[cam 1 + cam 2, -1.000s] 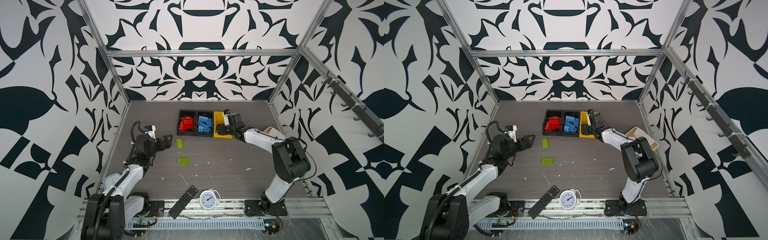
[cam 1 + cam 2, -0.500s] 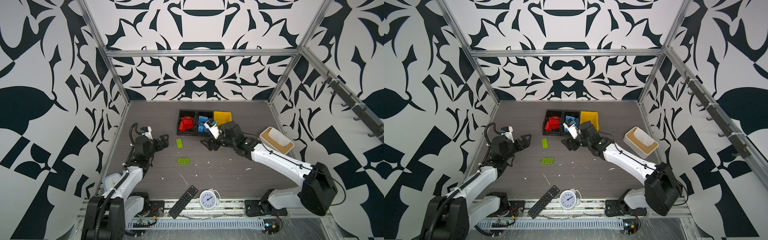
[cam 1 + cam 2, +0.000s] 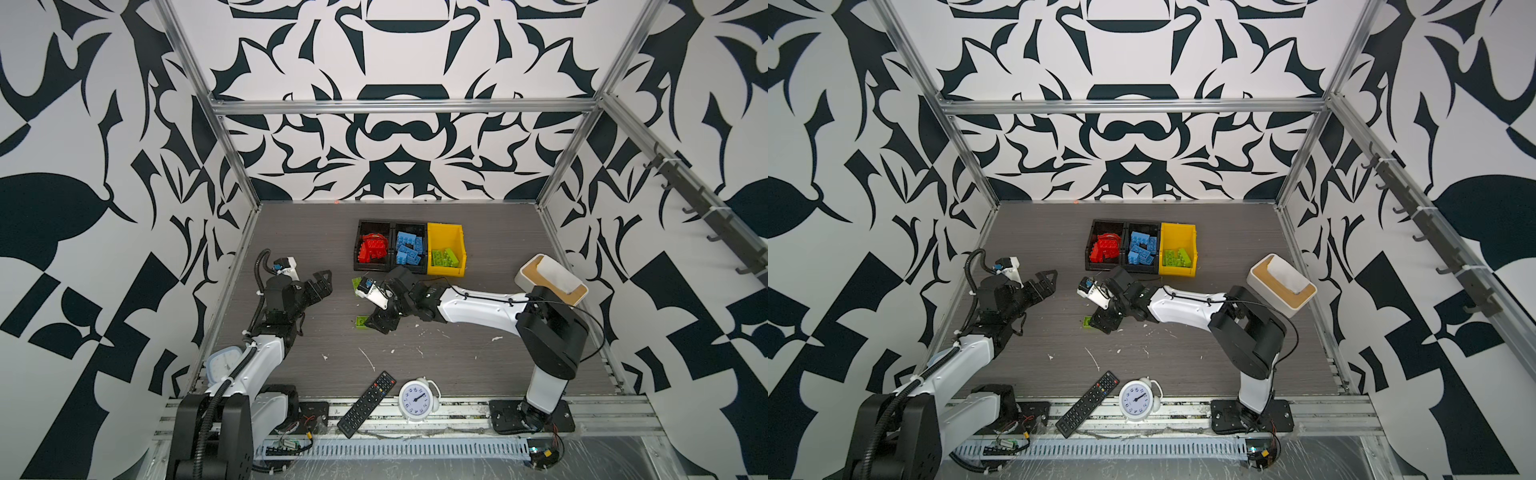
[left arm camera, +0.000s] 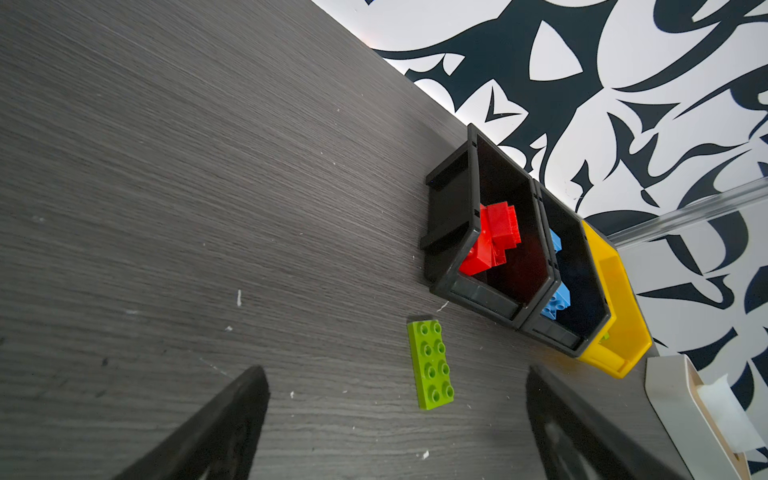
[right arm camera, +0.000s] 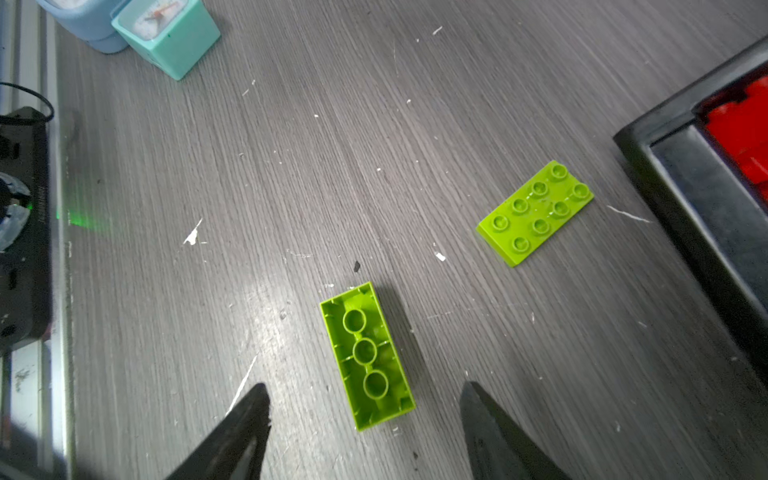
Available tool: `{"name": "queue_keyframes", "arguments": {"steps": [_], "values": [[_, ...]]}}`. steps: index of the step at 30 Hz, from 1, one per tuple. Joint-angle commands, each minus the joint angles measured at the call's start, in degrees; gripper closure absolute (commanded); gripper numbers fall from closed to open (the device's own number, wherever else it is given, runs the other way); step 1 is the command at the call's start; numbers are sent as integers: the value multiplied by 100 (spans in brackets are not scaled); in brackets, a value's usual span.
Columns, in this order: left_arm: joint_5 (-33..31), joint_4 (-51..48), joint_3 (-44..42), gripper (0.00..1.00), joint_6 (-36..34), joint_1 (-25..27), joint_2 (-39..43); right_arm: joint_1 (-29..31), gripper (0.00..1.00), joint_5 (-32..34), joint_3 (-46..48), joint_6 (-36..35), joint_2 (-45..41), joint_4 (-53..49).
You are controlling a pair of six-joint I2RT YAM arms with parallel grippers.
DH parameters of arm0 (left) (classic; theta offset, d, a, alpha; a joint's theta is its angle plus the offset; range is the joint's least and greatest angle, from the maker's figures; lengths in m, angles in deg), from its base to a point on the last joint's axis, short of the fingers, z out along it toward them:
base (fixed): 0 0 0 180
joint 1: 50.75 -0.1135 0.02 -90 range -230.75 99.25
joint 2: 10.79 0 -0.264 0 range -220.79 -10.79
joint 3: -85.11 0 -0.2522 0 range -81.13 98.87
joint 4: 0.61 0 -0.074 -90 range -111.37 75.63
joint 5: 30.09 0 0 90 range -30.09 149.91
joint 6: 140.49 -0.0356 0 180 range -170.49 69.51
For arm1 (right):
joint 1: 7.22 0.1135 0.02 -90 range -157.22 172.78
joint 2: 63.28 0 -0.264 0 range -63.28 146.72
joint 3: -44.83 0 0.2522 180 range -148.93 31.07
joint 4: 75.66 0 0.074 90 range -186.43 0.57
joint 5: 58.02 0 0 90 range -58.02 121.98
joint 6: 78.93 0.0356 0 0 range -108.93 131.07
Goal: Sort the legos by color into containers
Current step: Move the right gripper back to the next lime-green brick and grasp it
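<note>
A grey wood-grain tabletop (image 3: 478, 365), flecked with white scraps, fills a booth of black-and-white patterned walls (image 3: 395, 137). At the back, joined black bins (image 3: 392, 229) hold red legos (image 3: 372, 250) and blue legos (image 3: 409, 251); the yellow bin (image 3: 445, 231) beside them holds green legos (image 3: 444, 257). Two more lime pieces lie loose in front of the bins. Only the right wrist view shows the upturned brick (image 5: 368, 357) hollow side up between the spread, empty fingers of the right gripper (image 5: 363, 385), clear of both, with the studded plate (image 5: 536, 212) nearby. The left wrist view catches only that plate, ahead of the left gripper (image 4: 395, 370), its fingers likewise wide apart and empty. Both top views alone show a remote (image 3: 365, 405) and a white alarm clock (image 3: 415, 401) at the front edge
</note>
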Motion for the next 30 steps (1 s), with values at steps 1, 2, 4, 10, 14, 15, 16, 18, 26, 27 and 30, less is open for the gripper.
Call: {"name": "queue_keyframes", "arguments": {"steps": [1,2,4,10,14,15,16,18,26,27,30], "values": [[36,32,-9,1,57,-29,87,62,25,-19,-378,-132,129,-170],[39,47,-10,1,57,-26,86,81,25,-97,-429,-127,205,-186],[30,42,-10,1,52,-25,78,128,25,-181,-505,-131,344,-201],[-17,5,-10,1,37,-25,113,195,24,-177,-676,-187,633,-314],[-17,6,-25,1,34,-26,159,229,25,0,-726,-259,761,-316],[-18,7,-33,1,33,-30,158,234,25,19,-747,-269,796,-320],[-3,15,-34,1,26,-28,158,227,25,53,-769,-268,826,-329],[41,51,-36,1,21,-24,159,231,25,80,-809,-287,888,-342],[27,60,-50,1,19,-31,202,228,33,335,-842,-297,1030,-326],[19,53,-48,1,17,-27,200,232,34,361,-845,-299,1045,-331],[12,44,-49,1,17,-25,200,229,40,363,-845,-297,1067,-302]]}}
